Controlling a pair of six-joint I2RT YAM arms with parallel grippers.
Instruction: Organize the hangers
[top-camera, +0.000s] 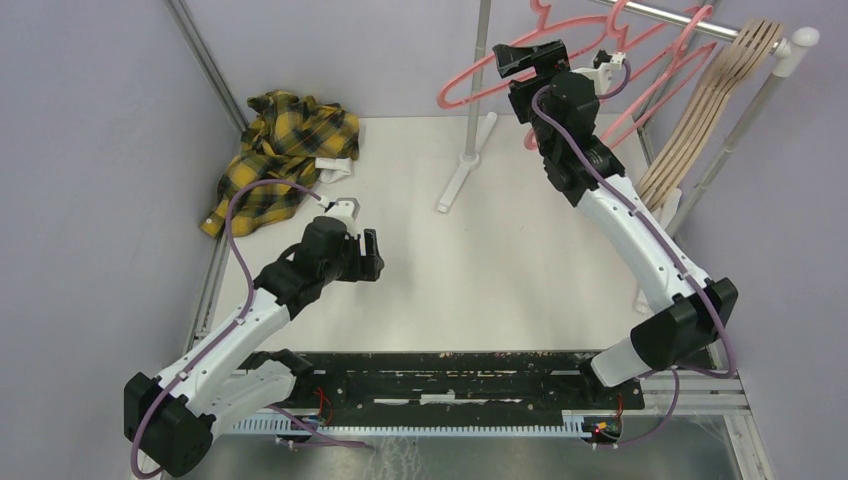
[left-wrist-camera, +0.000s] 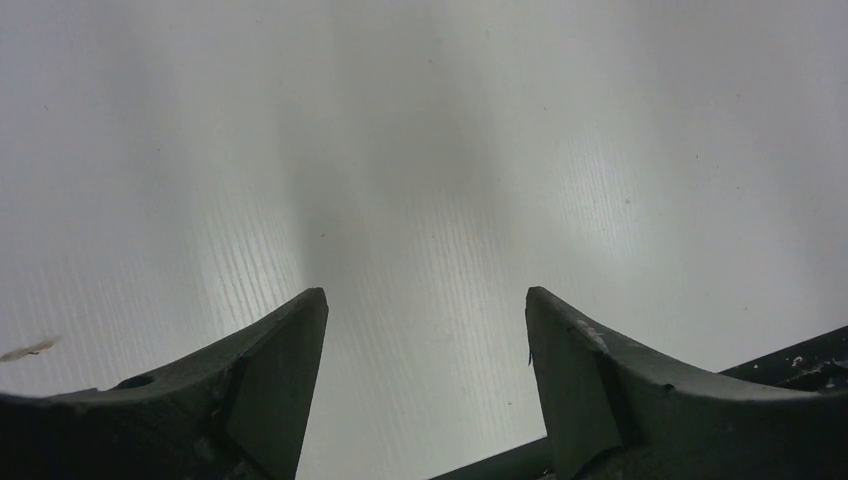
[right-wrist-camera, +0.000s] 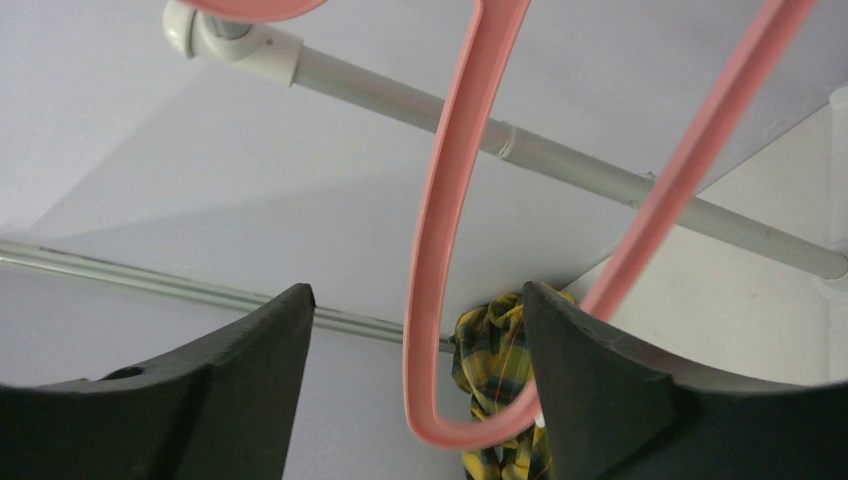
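Dangling pink hanger (right-wrist-camera: 440, 250) lies between right hand's (right-wrist-camera: 415, 292) jaws.

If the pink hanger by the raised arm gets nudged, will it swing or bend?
Probably swings freely: the pink hanger seems to hang only by its hook over the rail. It looks thin yet holds its outline, so likely stiff and light. Its smooth surface may be slippery.
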